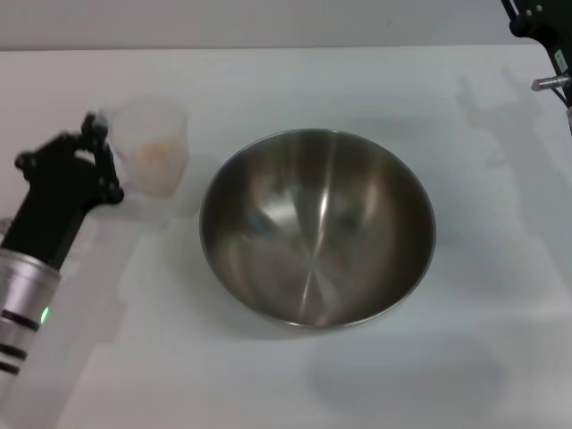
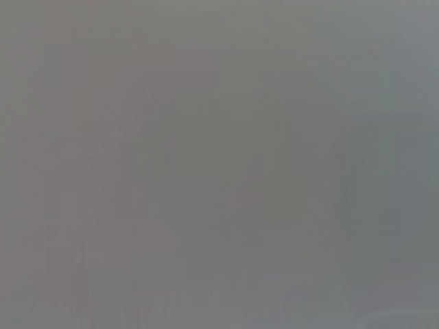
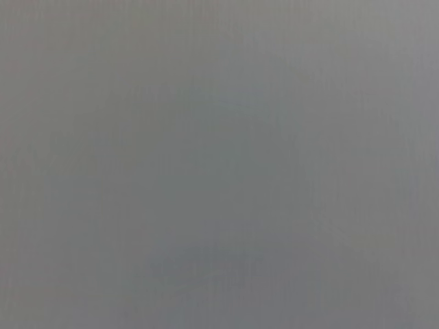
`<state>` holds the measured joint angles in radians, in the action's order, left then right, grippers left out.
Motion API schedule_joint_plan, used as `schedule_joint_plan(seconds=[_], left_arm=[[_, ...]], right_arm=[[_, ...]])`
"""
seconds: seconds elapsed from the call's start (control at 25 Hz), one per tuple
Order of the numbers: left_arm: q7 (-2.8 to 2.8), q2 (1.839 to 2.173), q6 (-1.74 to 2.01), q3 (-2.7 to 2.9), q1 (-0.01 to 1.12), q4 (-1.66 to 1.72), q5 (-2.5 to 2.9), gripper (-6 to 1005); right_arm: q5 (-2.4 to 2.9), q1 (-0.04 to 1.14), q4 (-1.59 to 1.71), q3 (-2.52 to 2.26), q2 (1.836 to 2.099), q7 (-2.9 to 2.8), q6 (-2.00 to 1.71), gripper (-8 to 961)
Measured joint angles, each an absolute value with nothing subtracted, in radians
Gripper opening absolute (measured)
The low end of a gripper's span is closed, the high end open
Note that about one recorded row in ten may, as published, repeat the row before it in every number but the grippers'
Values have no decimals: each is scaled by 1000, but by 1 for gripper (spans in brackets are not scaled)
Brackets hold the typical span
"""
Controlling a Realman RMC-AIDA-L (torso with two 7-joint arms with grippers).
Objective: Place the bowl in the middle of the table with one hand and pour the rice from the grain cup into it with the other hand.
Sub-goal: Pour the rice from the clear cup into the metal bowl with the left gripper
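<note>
Head view showed the bowl (image 1: 317, 228) upright, mouth up, mid-table (image 1: 357, 80). Just left stood the grain cup (image 1: 152, 147), upright, holding rice (image 1: 152, 152). The left gripper (image 1: 96, 134) touched the cup's side; whether it was clamped could not be told. The right gripper (image 1: 541, 22) sat at the far right corner. No writing was readable.

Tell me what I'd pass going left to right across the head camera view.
Left gripper at the table's left side → grain cup with rice in it, touched by that gripper, clamped or not I can't tell → bowl in the middle → right gripper, at the far right corner.
</note>
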<state>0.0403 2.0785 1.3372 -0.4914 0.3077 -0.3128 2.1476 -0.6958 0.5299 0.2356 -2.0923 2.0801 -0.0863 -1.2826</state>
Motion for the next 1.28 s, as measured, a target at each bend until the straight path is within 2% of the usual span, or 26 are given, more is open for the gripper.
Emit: schedule_joint_plan(seconds=[0.12, 0.16, 0.36, 1.28], left_arm=[[113, 2078, 1374, -494, 325, -313, 2148, 22], [336, 2079, 1441, -474, 371, -313, 2169, 22], [740, 2080, 1474, -450, 404, -332, 2245, 22], [1740, 2080, 1421, -420, 419, -372, 2489, 24]], right_arm=[[-697, 529, 234, -2092, 2080, -86, -1283, 695], [-697, 529, 233, -2092, 2080, -86, -1284, 695], [-697, 529, 235, -2092, 2080, -86, -1285, 695], [-695, 528, 219, -2091, 2079, -78, -1287, 694]])
